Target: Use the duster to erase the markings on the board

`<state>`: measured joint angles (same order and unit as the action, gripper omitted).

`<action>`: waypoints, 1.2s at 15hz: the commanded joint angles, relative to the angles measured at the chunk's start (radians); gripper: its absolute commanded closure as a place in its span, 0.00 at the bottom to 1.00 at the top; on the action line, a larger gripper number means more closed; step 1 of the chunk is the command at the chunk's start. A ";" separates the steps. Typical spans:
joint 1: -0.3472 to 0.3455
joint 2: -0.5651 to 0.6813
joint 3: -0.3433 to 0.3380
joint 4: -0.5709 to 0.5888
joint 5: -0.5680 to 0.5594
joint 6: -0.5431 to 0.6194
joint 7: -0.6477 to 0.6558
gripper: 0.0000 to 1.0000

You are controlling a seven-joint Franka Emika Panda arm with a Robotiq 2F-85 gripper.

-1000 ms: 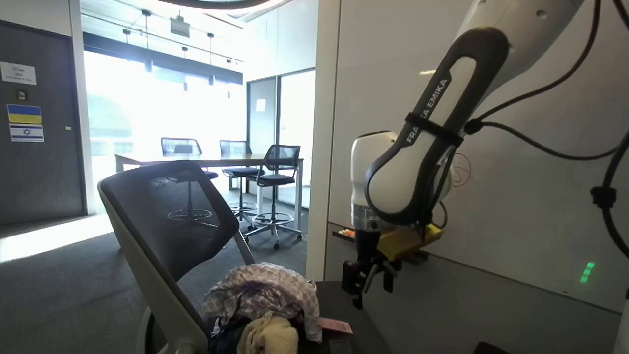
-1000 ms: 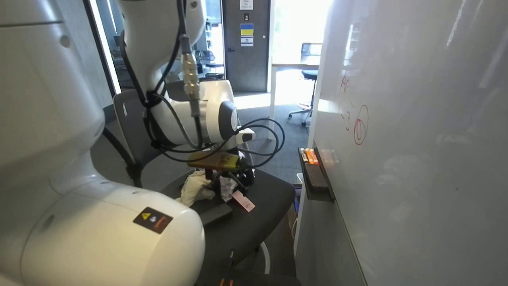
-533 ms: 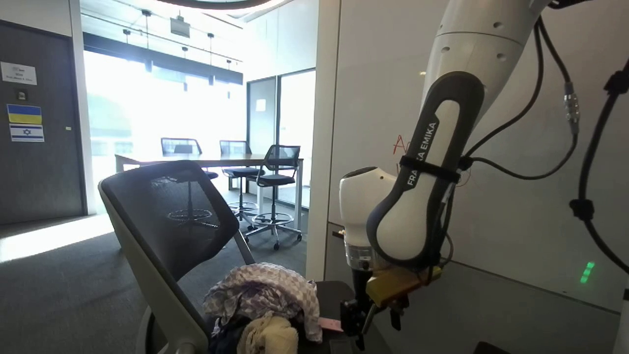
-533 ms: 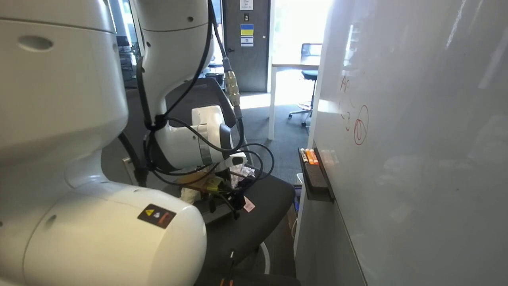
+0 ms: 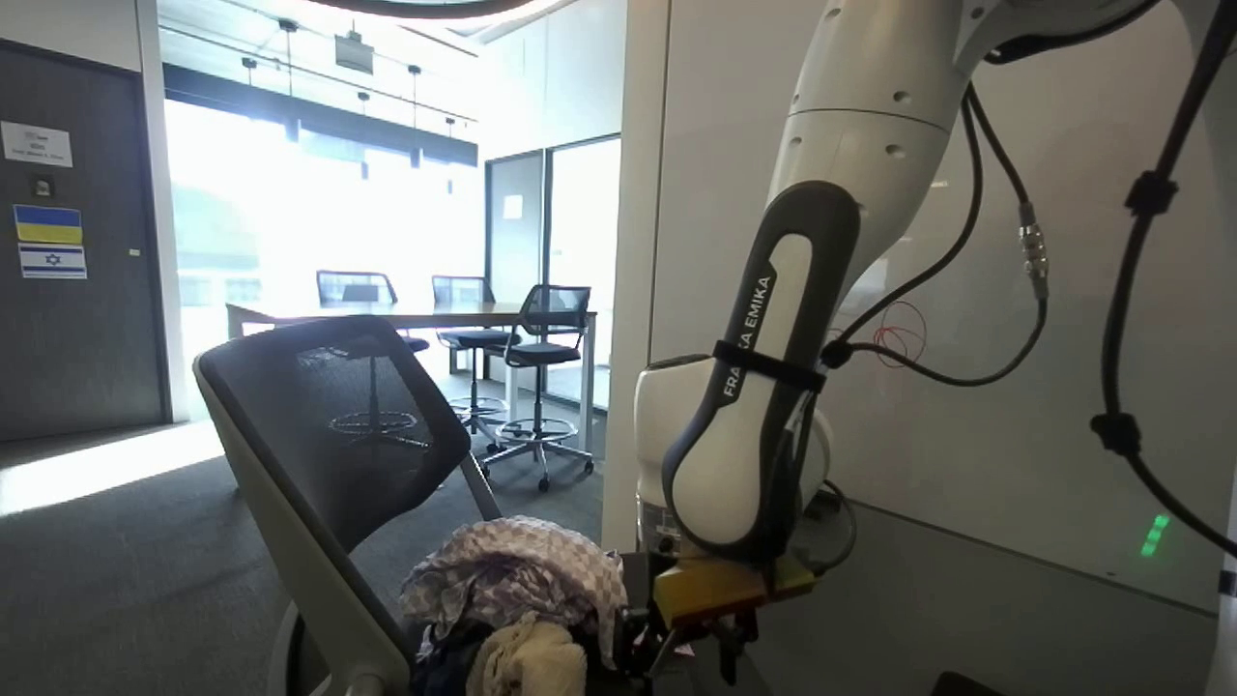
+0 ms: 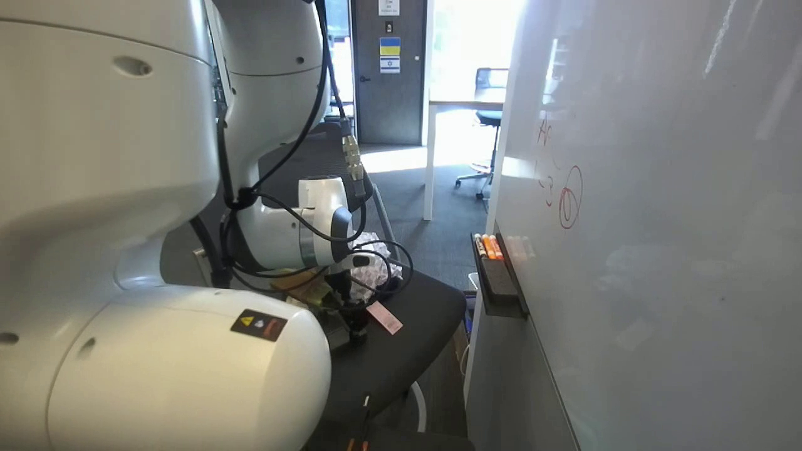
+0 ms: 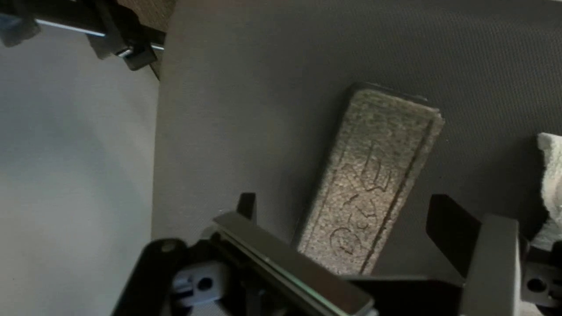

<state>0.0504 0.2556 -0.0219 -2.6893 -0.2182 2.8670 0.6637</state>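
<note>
Wrist view: gripper (image 7: 344, 204), jaws apart, hangs above the duster (image 7: 373, 175) on the chair seat (image 7: 219, 153). Looks like pre-grasp; next: square to its long sides, lower, pinch. Red markings (image 6: 567, 207) unwiped on whiteboard (image 6: 664, 250).

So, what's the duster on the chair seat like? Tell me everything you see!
The duster is a long, straight-sided block. Its top looks grey-brown, speckled and rough, like felt or foam. It has letter-like outlines, too unclear to read, and a dark groove along one long edge. It lies flat on the dark chair seat, slanting across the wrist view, its lower end hidden by the gripper. The gripper is open and doesn't seem to touch it; only the seat clearly does.
</note>
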 commanded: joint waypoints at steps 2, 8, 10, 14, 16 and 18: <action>0.090 0.069 -0.061 0.022 0.061 0.067 -0.016 0.00; 0.139 0.107 -0.089 0.029 0.117 0.098 -0.055 0.19; 0.138 0.113 -0.081 0.030 0.139 0.100 -0.081 0.37; 0.156 0.106 -0.084 0.029 0.164 0.092 -0.121 0.67; 0.195 0.078 -0.117 0.024 0.137 0.055 -0.122 0.68; 0.325 0.026 -0.237 0.014 0.014 -0.003 -0.093 0.68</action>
<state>0.2184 0.3538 -0.1218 -2.6639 -0.1002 2.9302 0.5619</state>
